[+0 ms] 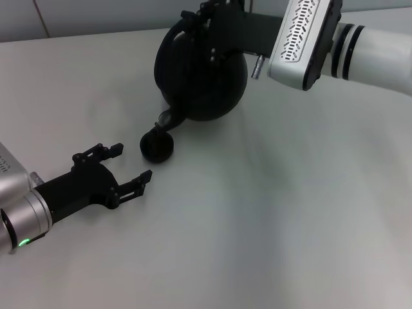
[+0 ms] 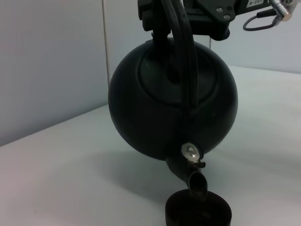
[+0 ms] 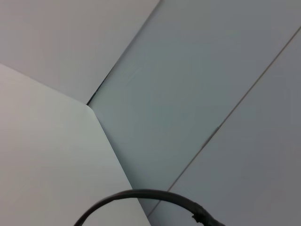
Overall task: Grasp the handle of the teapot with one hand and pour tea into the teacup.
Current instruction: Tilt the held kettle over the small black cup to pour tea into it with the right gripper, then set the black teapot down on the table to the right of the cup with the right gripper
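The round matte-black teapot (image 1: pixel 203 74) hangs tilted in the air, its spout (image 1: pixel 168 120) pointing down over the small dark teacup (image 1: pixel 158 147) on the white table. My right gripper (image 1: pixel 215 16) is shut on the arched handle (image 2: pixel 181 44) at the pot's top. In the left wrist view the teapot (image 2: pixel 155 108) fills the middle, with its spout (image 2: pixel 195 181) just above the teacup (image 2: pixel 197 212). My left gripper (image 1: pixel 132 164) is open and empty on the table, just left of and nearer than the cup. The handle's arc shows in the right wrist view (image 3: pixel 141 195).
The white table (image 1: pixel 290 212) spreads out on all sides. A pale wall (image 3: pixel 197 94) stands behind it, with the table's far corner (image 3: pixel 87 104) against it.
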`<action>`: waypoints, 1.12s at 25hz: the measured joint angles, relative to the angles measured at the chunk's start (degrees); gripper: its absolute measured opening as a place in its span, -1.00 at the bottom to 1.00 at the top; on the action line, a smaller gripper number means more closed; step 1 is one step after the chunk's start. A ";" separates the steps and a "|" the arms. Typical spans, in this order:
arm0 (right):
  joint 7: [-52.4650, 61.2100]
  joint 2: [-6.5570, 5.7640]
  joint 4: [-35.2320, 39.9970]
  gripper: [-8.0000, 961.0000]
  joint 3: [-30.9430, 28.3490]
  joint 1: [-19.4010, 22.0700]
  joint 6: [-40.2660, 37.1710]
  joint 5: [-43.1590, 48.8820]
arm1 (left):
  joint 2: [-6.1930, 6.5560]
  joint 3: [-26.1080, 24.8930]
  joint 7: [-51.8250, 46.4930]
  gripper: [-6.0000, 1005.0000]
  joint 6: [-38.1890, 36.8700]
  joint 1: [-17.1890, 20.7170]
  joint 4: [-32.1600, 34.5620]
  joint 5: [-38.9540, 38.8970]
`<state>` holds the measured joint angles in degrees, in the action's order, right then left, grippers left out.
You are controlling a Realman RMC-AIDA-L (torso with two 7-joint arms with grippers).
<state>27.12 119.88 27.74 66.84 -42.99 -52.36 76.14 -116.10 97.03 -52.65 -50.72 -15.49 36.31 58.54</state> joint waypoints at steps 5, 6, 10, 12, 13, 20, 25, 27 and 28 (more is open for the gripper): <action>3.55 -0.14 0.23 -0.80 -0.45 0.52 -0.32 -0.56 | 0.05 0.00 0.00 0.59 -0.05 0.11 0.04 0.00; 4.77 -0.26 0.29 -0.80 -0.46 0.89 -0.37 -1.49 | 0.05 0.00 0.00 0.59 -0.05 0.11 0.04 0.00; 6.61 -0.36 0.36 -0.80 -0.64 1.39 -0.38 -2.15 | 0.07 0.00 0.00 0.59 -0.01 0.11 0.07 0.00; 8.51 -0.44 0.39 -0.80 -1.20 1.69 -0.46 -2.20 | 0.08 -0.03 0.00 0.59 0.01 0.12 0.07 0.00; 9.84 -0.48 0.40 -0.80 -1.72 1.93 -0.61 -2.20 | 0.11 -0.05 0.00 0.59 0.01 0.12 0.08 0.00; 19.49 -0.62 0.44 -0.80 -11.35 5.15 -6.06 -2.25 | 0.19 -0.09 0.00 0.59 -0.06 0.19 0.08 -0.01; 22.67 -0.62 -1.09 -0.80 -18.90 8.94 -9.67 -3.30 | 0.25 -0.09 0.00 0.59 -0.26 0.22 0.07 -0.01; 22.41 -0.61 -2.29 -0.80 -19.56 10.01 -9.90 -4.83 | 0.28 -0.09 0.00 0.59 -0.30 0.22 0.08 0.00; 22.22 -0.63 -2.92 -0.80 -19.67 10.65 -9.95 -6.04 | 0.30 -0.09 0.00 0.59 -0.31 0.22 0.10 -0.01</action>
<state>49.34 119.25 24.82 47.17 -32.34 -62.30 70.10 -115.80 96.94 -52.65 -51.03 -15.28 36.41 58.53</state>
